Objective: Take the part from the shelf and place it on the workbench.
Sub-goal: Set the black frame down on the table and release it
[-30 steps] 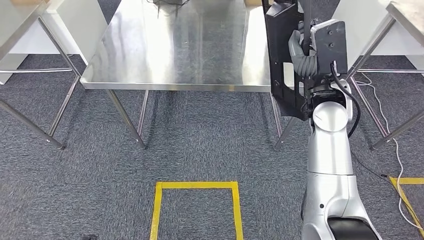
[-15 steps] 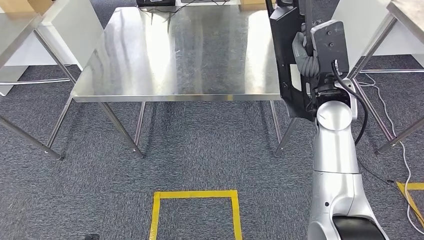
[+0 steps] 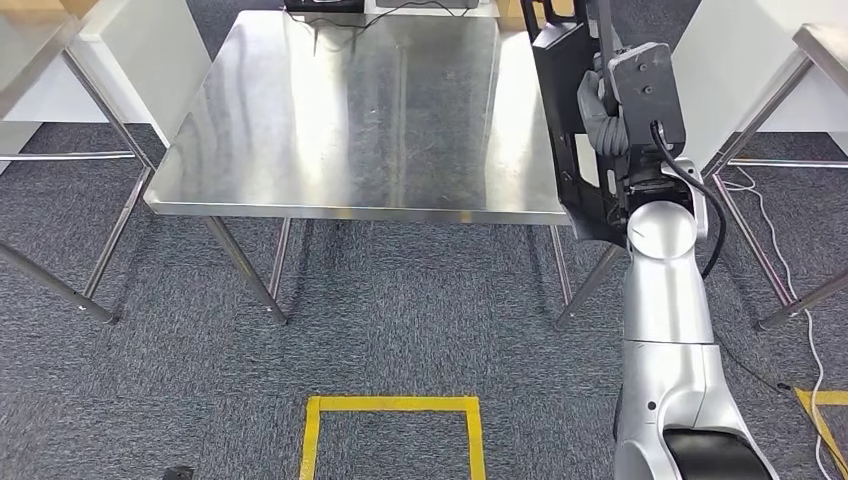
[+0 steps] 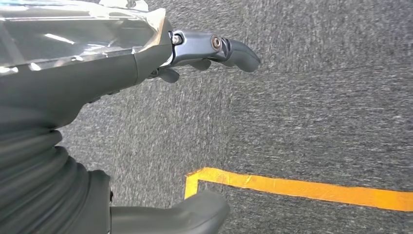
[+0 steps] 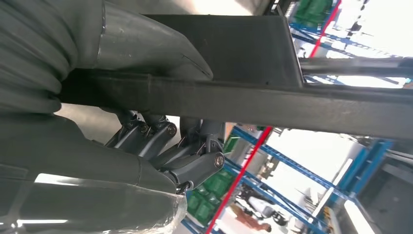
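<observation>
Nearest, on the grey carpet floor (image 3: 400,300), a rectangle of yellow floor tape (image 3: 390,405) lies just in front of the robot's feet; a corner of yellow tape (image 4: 292,185) also shows in the left wrist view. The left robot hand (image 4: 195,56) hangs over that carpet with its dark fingers (image 4: 234,48) and thick grey thumb (image 4: 195,212) well apart and nothing between them.

Further up, the silver right arm (image 3: 665,340) rises from the lower right of the head view to the right robot hand (image 3: 605,110), which grips the flat black plastic part (image 3: 570,130). This part stands upright on edge, held against the hand at the right-hand edge of the shiny stainless steel surface (image 3: 350,110), its lower end reaching below the surface's edge. In the right wrist view the thumb (image 5: 146,46) presses on one face of the black part (image 5: 243,102) while the dark fingers (image 5: 195,161) curl round the other side. Whether the part touches the surface I cannot tell.

Beyond, the surface stands on slanted metal legs (image 3: 245,265), with a black device (image 3: 325,5) and its cables at the far edge. Other steel tables (image 3: 40,30) flank it on both sides, and a white cable (image 3: 790,270) trails over the carpet to the right.
</observation>
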You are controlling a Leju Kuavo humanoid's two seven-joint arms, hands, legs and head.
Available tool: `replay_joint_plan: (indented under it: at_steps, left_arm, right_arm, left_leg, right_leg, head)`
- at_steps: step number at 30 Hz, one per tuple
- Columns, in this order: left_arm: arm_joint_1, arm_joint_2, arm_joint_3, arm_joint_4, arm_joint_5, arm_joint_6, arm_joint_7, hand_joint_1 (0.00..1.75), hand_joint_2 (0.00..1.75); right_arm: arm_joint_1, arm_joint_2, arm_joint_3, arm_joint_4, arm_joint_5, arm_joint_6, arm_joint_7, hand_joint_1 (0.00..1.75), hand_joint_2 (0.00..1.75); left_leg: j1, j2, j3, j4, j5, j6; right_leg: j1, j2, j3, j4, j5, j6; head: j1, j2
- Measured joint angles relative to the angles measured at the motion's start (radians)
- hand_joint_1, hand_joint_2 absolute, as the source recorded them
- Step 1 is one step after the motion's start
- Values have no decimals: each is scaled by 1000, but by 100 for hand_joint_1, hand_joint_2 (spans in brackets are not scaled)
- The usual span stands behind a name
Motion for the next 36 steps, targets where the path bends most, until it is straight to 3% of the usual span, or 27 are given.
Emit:
replay_joint_plan:
  at_steps: [1, 2, 4, 6, 7, 9, 11, 13, 15, 16, 17, 19, 21, 25, 27, 31, 33, 34, 36]
  left_arm:
    - [0, 0, 0, 0, 0, 0, 0, 0, 175]
    - [0, 0, 0, 0, 0, 0, 0, 0, 175]
    - [0, -1, 0, 0, 0, 0, 0, 0, 175]
    - [-2, -2, 0, 0, 0, 0, 0, 0, 175]
    - [-3, -3, 0, 0, 0, 1, 0, 0, 175]
    - [-4, -2, 0, 0, 0, 3, -1, 0, 175]
    - [-6, -1, 0, 0, 0, 5, -3, 0, 175]
    - [-8, -1, 0, 0, 1, 5, -5, 0, 175]
    - [-8, -1, 0, 0, 2, 5, -5, 0, 175]
    - [-8, -2, 0, 0, 2, 5, -4, 0, 175]
    - [-8, -2, 0, 0, 2, 5, -4, 0, 175]
    - [-8, -1, 0, 0, 3, 5, -4, 0, 175]
    - [-9, 0, 0, 0, 3, 5, -3, 0, 175]
    - [-12, 0, 0, 0, 6, 1, -1, 0, 175]
    - [-14, -1, 0, 0, 8, -1, 0, 0, 175]
    - [-15, -2, 1, 0, 8, -2, 0, 0, 175]
    - [-16, -2, 0, 0, 8, -3, 0, 0, 175]
    - [-17, -2, 0, 0, 8, -4, 0, 0, 175]
    - [-19, -5, 0, 0, 9, -8, 0, 0, 175]
  right_arm:
    - [2, -3, 0, 5, 1, -2, 0, 175, 175]
    - [2, -5, 0, 9, 1, -3, 0, 175, 175]
    - [0, -9, -1, 16, 2, -4, 0, 175, 175]
    - [-5, -11, -1, 22, 3, -4, 0, 175, 175]
    - [-7, -11, -1, 25, 5, -5, 0, 175, 175]
    - [-10, -11, -1, 30, 9, -6, 0, 175, 175]
    - [-17, -10, -1, 35, 19, -9, 1, 175, 175]
    - [-25, -8, 1, 41, 33, -13, 4, 175, 175]
    - [-31, -6, 4, 50, 54, -19, 14, 175, 175]
    - [-33, -6, 5, 55, 65, -21, 20, 175, 175]
    - [-36, -6, 6, 60, 74, -23, 25, 175, 175]
    - [-46, -5, 8, 69, 84, -25, 32, 175, 175]
    - [-61, -4, 11, 78, 90, -26, 35, 175, 175]
    - [-79, -3, 21, 91, 128, -26, 50, 175, 175]
    - [-87, -3, 24, 95, 145, -26, 58, 175, 175]
    - [-92, -3, 24, 97, 149, -26, 60, 175, 175]
    - [-99, -3, 27, 100, 152, -26, 61, 175, 175]
    - [-103, -4, 29, 104, 158, -26, 65, 175, 175]
    - [-135, -9, 34, 122, 190, -13, 87, 175, 175]
  left_leg:
    - [-1, -3, 9, 0, -7, 0]
    - [-2, -5, 19, 0, -15, -2]
    - [-3, -9, 41, 1, -32, -7]
    - [-6, -10, 55, 1, -50, -17]
    - [-8, -10, 58, 4, -54, -23]
    - [-8, -8, 63, 13, -62, -33]
    - [-5, -5, 37, 72, -75, -43]
    - [2, -2, -33, 190, -110, -56]
    - [9, -1, -106, 283, -151, -68]
    - [11, 1, -125, 289, -151, -71]
    - [14, 3, -126, 260, -129, -73]
    - [16, 7, -85, 123, -30, -67]
    - [12, 9, -45, 14, 27, -54]
    - [6, 8, -13, -18, 26, -24]
    - [9, 7, 4, -23, 25, -15]
    - [8, 7, 7, -24, 22, -12]
    - [8, 7, 10, -24, 19, -9]
    - [7, 5, 15, -24, 13, -8]
    - [6, -1, 40, -17, -17, -15]
  right_leg:
    - [0, 0, -14, -2, 4, 3]
    - [0, 0, -10, -41, 28, 8]
    - [1, -1, 31, -188, 119, 22]
    - [6, -3, 63, -292, 176, 13]
    - [9, -3, 69, -309, 184, 1]
    - [4, -2, 89, -315, 184, -18]
    - [-5, -3, 110, -319, 178, -32]
    - [-5, -3, 126, -321, 168, -42]
    - [-5, -2, 138, -321, 155, -46]
    - [-5, -1, 146, -320, 148, -44]
    - [-5, -1, 155, -320, 140, -42]
    - [-5, 0, 174, -320, 124, -36]
    - [-2, 2, 185, -321, 110, -26]
    - [6, 2, 188, -300, 102, -4]
    - [6, 1, 166, -258, 92, -1]
    - [4, 0, 150, -227, 87, 0]
    - [2, 0, 111, -166, 70, 1]
    - [1, 0, 70, -110, 50, 2]
    - [-4, -3, 49, -174, 100, 17]
  head:
    - [0, 0]
    - [0, 0]
    - [2, 0]
    - [1, 0]
    - [0, 0]
    - [-2, 0]
    - [-3, 0]
    - [-5, 0]
    - [-5, 0]
    - [-5, 0]
    - [-5, 0]
    - [-5, 0]
    - [-4, 0]
    - [-5, 0]
    - [-2, 0]
    - [0, 0]
    - [0, 0]
    - [1, 0]
    - [2, 0]
